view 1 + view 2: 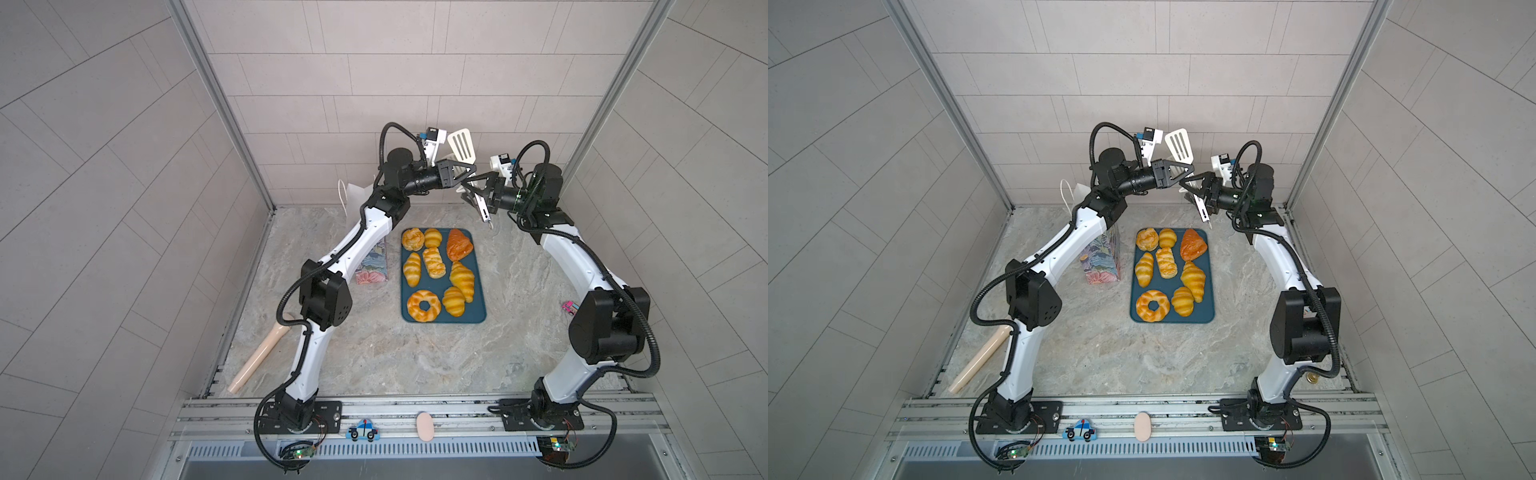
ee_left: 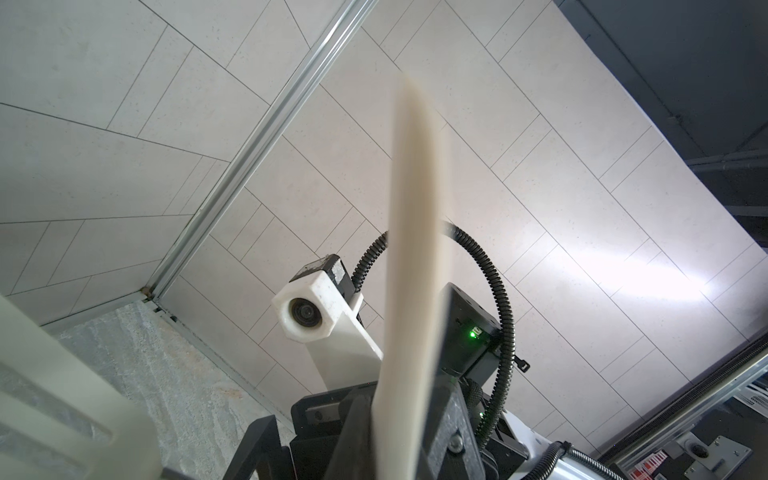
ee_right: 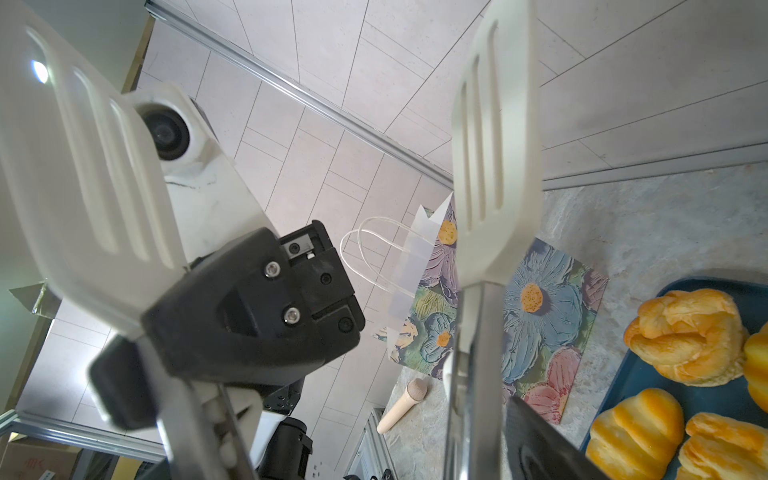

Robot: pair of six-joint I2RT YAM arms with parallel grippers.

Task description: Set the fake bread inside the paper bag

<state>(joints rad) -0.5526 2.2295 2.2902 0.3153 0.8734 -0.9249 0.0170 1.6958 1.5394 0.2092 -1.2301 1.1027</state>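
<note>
Eight pieces of fake bread (image 1: pixel 438 274) are laid on a blue tray (image 1: pixel 478 309) on the marble tabletop (image 1: pixel 519 332). White tongs (image 1: pixel 461 147) are clamped in the left hand (image 1: pixel 467 169), raised beside the spread right hand (image 1: pixel 473 195). The paper bag (image 1: pixel 374 266) is partly hidden by the left arm.

Marbled grey-beige tabletop (image 1: pixel 374 353) carries everything. Dark teal tray (image 1: pixel 478 282) sits mid-table, eight fake bread (image 1: pixel 434 262) pieces on it. Paper bag (image 1: pixel 1102 259), floral print, stands just beside tray's left edge, partly hidden behind left arm in both top views. Beige rolling pin (image 1: pixel 255 357) lies at left edge, well apart from tray. Small pink toy car (image 1: pixel 570 307) rests near right edge.
</note>
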